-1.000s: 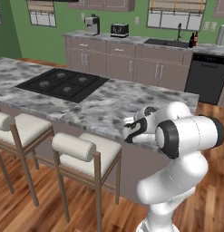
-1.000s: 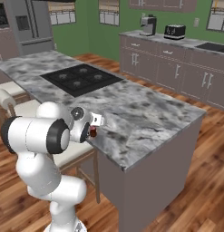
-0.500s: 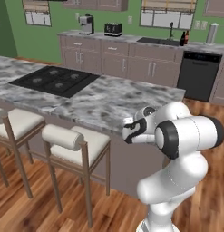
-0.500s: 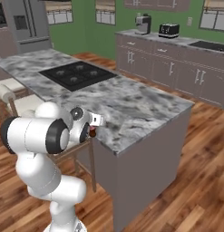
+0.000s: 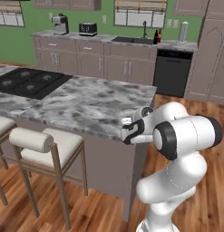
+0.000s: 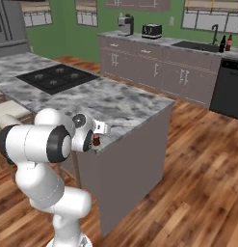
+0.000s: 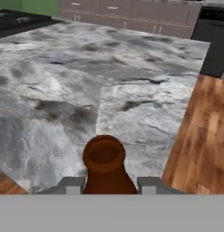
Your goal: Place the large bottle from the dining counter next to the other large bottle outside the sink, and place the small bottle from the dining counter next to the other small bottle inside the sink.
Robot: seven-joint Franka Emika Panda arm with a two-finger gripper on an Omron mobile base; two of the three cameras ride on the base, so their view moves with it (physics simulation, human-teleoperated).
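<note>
The fingers (image 7: 106, 183) are closed on the neck of a brown bottle (image 7: 104, 165), which sits between them and is carried above the near edge of the grey worktop (image 7: 86, 90). Compared with a second ago, the whole view has turned: the sink (image 5: 127, 40) with the other bottles (image 5: 157, 36) beside it now lies far ahead of the fingers. It seems the base is driving there, so the placing is not yet begun.
</note>
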